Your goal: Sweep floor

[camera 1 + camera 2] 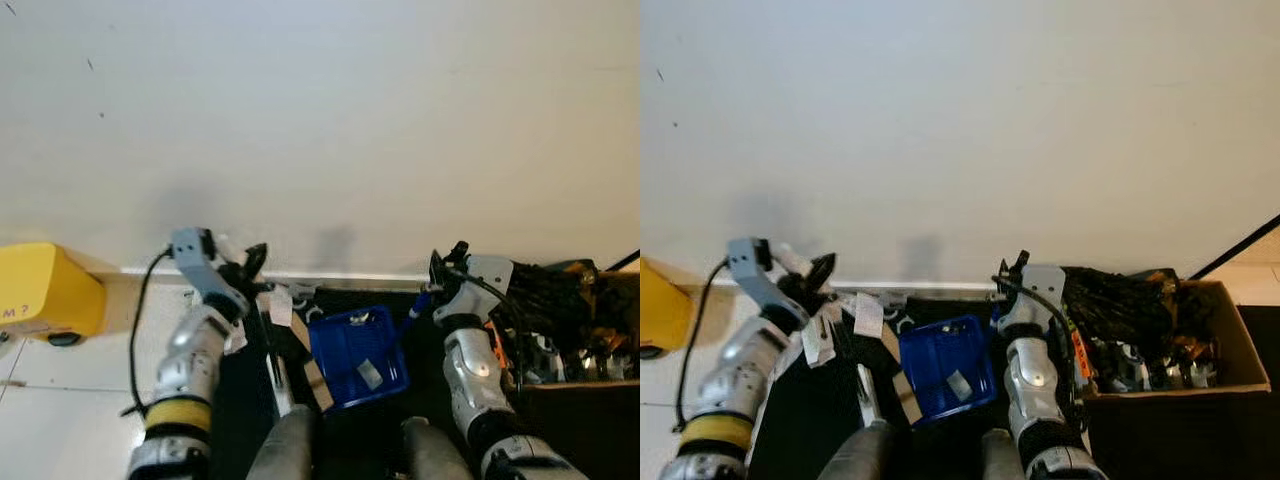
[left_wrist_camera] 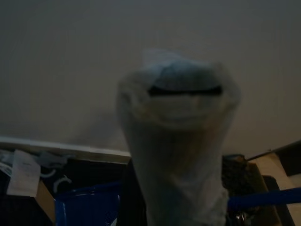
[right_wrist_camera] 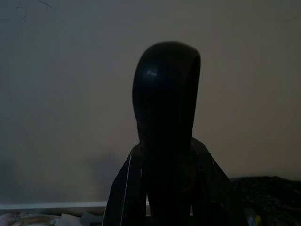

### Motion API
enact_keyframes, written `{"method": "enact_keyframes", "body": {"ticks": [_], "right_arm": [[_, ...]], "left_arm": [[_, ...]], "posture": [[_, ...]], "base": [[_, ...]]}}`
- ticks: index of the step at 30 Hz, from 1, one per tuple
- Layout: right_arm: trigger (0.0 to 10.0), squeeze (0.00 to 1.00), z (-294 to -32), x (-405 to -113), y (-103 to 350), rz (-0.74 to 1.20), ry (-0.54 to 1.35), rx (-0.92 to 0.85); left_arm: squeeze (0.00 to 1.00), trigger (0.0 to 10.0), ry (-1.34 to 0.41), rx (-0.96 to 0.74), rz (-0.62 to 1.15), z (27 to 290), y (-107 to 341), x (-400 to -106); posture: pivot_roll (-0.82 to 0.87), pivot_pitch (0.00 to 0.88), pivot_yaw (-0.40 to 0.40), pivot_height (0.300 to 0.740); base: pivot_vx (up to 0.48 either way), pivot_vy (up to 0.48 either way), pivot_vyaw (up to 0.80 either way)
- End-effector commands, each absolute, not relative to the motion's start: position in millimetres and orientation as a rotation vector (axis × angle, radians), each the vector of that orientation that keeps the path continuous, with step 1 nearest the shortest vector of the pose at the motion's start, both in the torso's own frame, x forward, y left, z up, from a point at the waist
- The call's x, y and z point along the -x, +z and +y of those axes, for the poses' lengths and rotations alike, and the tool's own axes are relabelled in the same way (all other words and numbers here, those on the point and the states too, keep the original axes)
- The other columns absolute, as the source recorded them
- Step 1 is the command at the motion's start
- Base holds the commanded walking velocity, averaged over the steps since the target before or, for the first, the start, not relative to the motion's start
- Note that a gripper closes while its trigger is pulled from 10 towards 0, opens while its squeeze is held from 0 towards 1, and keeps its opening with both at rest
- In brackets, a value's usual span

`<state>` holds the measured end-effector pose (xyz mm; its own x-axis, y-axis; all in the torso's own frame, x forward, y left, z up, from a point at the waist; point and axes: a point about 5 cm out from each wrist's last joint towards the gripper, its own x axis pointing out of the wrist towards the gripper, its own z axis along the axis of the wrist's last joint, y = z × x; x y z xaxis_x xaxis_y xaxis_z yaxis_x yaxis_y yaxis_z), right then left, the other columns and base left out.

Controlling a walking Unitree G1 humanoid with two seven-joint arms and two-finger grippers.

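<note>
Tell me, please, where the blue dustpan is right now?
In the head views the blue dustpan lies low on the dark floor between the robot's two arms, near the wall's white baseboard.

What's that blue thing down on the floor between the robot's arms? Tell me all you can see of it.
It is a blue dustpan, plastic by its look, with a ribbed floor and low raised walls. It lies on a dark mat near the white baseboard, between the two arms. Two small grey scraps sit inside it. A blue handle runs from its far corner up toward the right pincer, though the grip itself is hard to make out. Paper slips and a cardboard strip lie along its left side.
</note>
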<state>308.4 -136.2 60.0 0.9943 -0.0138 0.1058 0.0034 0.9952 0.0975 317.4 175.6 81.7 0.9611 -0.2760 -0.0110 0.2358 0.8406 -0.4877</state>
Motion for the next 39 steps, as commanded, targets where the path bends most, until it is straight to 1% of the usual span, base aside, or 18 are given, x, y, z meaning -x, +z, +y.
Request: {"method": "enact_keyframes", "body": {"ticks": [1, 2, 5, 7, 8, 9, 11, 12, 13, 22, 24, 25, 28, 32, 39], "right_arm": [[10.0, 0.00, -130.6, -297.6, 38.7, 0.006, -0.006, -0.133], [10.0, 0.00, -130.6, -297.6, 38.7, 0.006, -0.006, -0.133], [10.0, 0.00, -130.2, -299.5, 41.3, -0.003, -0.004, -0.133], [10.0, 0.00, -129.5, -300.7, 43.3, -0.012, -0.003, -0.136], [10.0, 0.00, -128.8, -301.5, 44.7, -0.018, -0.002, -0.139], [10.0, 0.00, -128.8, -301.5, 44.7, -0.018, -0.002, -0.139], [10.0, 0.00, -127.7, -302.8, 47.3, -0.029, -0.002, -0.144], [10.0, 0.00, -127.7, -302.8, 47.3, -0.029, -0.002, -0.144], [10.0, 0.00, -127.8, -303.5, 49.1, -0.039, -0.007, -0.150], [10.0, 0.00, -130.3, -303.8, 49.3, -0.039, -0.017, -0.152], [10.0, 0.00, -130.2, -304.1, 49.3, -0.038, -0.017, -0.154], [10.0, 0.00, -129.1, -304.4, 49.5, -0.037, -0.015, -0.155], [10.0, 0.00, -127.8, -305.1, 49.9, -0.035, -0.014, -0.157], [10.0, 0.00, -126.3, -306.1, 50.9, -0.037, -0.012, -0.160], [10.0, 0.00, -127.7, -305.4, 50.1, -0.035, -0.016, -0.159]], "left_arm": [[0.00, 10.0, -0.205, 0.591, 0.182, 173.2, 56.5, -309.1], [0.00, 10.0, -0.205, 0.591, 0.182, 173.2, 56.5, -309.1], [0.00, 10.0, -0.187, 0.774, 0.178, 163.9, 56.8, -316.5], [0.00, 10.0, -0.215, 0.887, 0.177, 154.3, 58.2, -320.4], [0.00, 10.0, -0.247, 0.966, 0.180, 144.8, 59.4, -322.5], [0.00, 10.0, -0.247, 0.966, 0.180, 144.8, 59.4, -322.5], [0.00, 10.0, -0.292, 1.076, 0.180, 129.6, 61.7, -326.4], [0.00, 10.0, -0.292, 1.076, 0.180, 129.6, 61.7, -326.4], [0.00, 10.0, -0.322, 1.144, 0.186, 119.8, 63.9, -329.1], [0.00, 10.0, -0.419, 1.242, 0.166, 108.3, 78.1, -336.1], [0.00, 10.0, -0.457, 1.270, 0.154, 105.2, 83.0, -337.0], [0.00, 10.0, -0.505, 1.291, 0.147, 101.4, 87.3, -337.5], [0.00, 10.0, -0.534, 1.300, 0.147, 98.7, 89.3, -337.5], [0.00, 10.0, -0.533, 1.298, 0.148, 99.8, 89.1, -337.7], [0.00, 10.0, -0.580, 1.338, 0.115, 102.1, 97.9, -338.6]], "posture": [[0.12, 0.223, 0.051, 0.740], [0.12, 0.223, 0.051, 0.740], [0.12, 0.226, 0.048, 0.740], [0.11, 0.229, 0.048, 0.740], [0.10, 0.231, 0.050, 0.740], [0.10, 0.231, 0.050, 0.740], [0.09, 0.234, 0.054, 0.740], [0.09, 0.234, 0.054, 0.740], [0.09, 0.232, 0.056, 0.740], [0.09, 0.234, 0.062, 0.740], [0.10, 0.233, 0.061, 0.740], [0.10, 0.233, 0.061, 0.740], [0.10, 0.231, 0.061, 0.740], [0.10, 0.231, 0.065, 0.740], [0.10, 0.233, 0.063, 0.740]], "base": [[0.000, 0.000, 0.00], [0.000, 0.000, 0.00], [0.000, 0.000, 0.00], [0.000, 0.000, 0.00], [0.000, 0.000, 0.00], [0.000, 0.000, 0.00], [0.000, 0.000, 0.00], [0.000, 0.000, 0.00], [0.000, 0.000, 0.00], [0.000, 0.000, 0.00], [0.000, 0.000, 0.00], [0.000, 0.000, 0.00], [0.000, 0.000, 0.00], [0.000, 0.000, 0.00], [0.000, 0.000, 0.00]]}}
